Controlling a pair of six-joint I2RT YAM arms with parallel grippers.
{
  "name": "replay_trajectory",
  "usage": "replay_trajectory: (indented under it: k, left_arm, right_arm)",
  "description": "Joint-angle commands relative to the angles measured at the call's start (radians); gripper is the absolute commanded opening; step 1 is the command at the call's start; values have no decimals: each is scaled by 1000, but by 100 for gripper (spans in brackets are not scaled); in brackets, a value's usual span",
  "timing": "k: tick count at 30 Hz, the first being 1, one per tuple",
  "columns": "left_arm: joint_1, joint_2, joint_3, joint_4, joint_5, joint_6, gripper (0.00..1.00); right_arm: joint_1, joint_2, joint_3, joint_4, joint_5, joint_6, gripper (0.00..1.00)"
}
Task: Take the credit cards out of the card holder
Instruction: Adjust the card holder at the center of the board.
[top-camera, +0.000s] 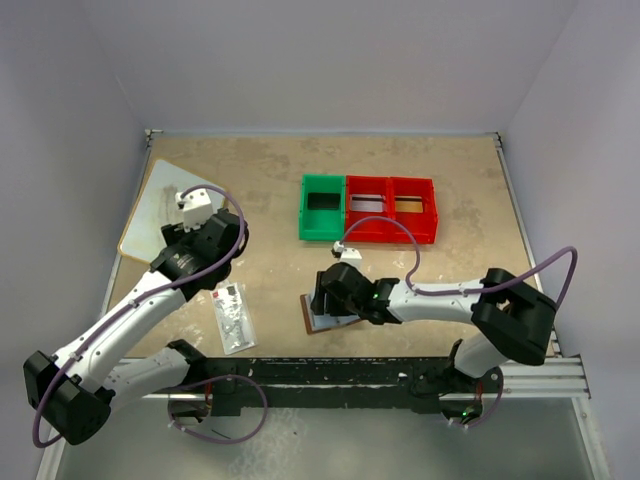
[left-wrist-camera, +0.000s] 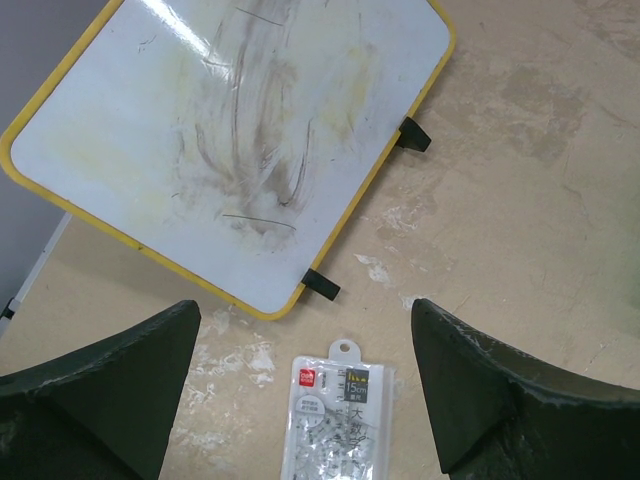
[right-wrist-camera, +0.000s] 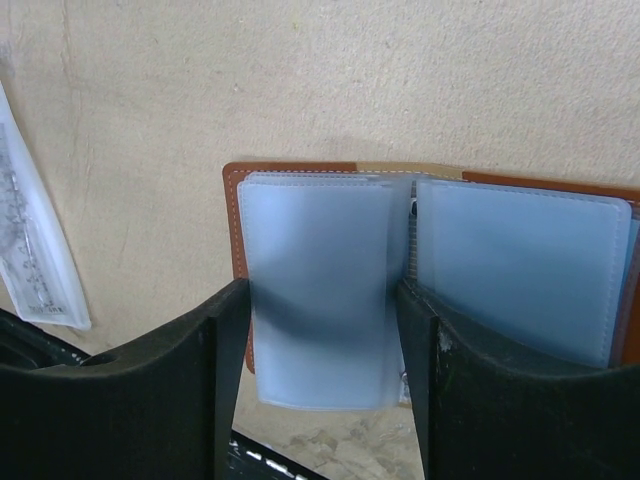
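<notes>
The card holder (top-camera: 318, 322) lies open on the table, its brown cover (right-wrist-camera: 237, 220) under bluish-grey pocket leaves (right-wrist-camera: 520, 270). My right gripper (right-wrist-camera: 322, 290) is down on it, fingers pressed to both side edges of the left pocket leaf (right-wrist-camera: 320, 250). The pockets look uniformly pale. A silvery-grey flat piece (top-camera: 368, 205) shows in the middle red bin and a golden-tan one (top-camera: 408, 205) in the right red bin; these look like the credit cards. My left gripper (left-wrist-camera: 305, 320) hangs open near the whiteboard's corner, far from the card holder.
A clear speckled packet (left-wrist-camera: 335, 420) with a red mark lies under the left gripper, also seen in the right wrist view (right-wrist-camera: 35, 250). A yellow-rimmed whiteboard (left-wrist-camera: 220, 130) sits at the far left. A green bin (top-camera: 322, 207) adjoins the red bins (top-camera: 391, 228).
</notes>
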Motion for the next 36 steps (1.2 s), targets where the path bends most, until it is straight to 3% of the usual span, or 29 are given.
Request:
replay_trajectory:
  k: [1, 7, 14, 22, 24, 27, 32, 34, 36]
  left_arm:
    - [3, 1, 11, 20, -1, 20, 84]
    - [3, 2, 10, 24, 12, 26, 81]
    - [3, -3, 2, 51, 87, 50, 77]
    - [2, -11, -5, 66, 151, 59, 74]
    - [2, -24, -16, 99, 261, 76, 72]
    - [3, -58, -64, 207, 539, 85, 70]
    - [-1, -55, -226, 541, 1017, -50, 64]
    - [-24, -43, -301, 683, 1100, -124, 62]
    - [-97, -31, -345, 753, 1078, -161, 62]
  right_arm:
    - [-3, 35, 21, -14, -7, 5, 62]
    - [-5, 13, 11, 7, -13, 9, 62]
    - [-59, -63, -102, 183, -113, 32, 50]
    - [-75, -112, -144, 199, -120, 51, 47]
    - [-81, -124, -163, 230, -129, 60, 46]
    - [-94, -127, -182, 262, -141, 69, 45]
    - [-102, -106, -188, 269, -142, 81, 45]
    - [-103, -103, -197, 280, -144, 88, 45]
    - [-103, -102, -209, 290, -145, 96, 45]
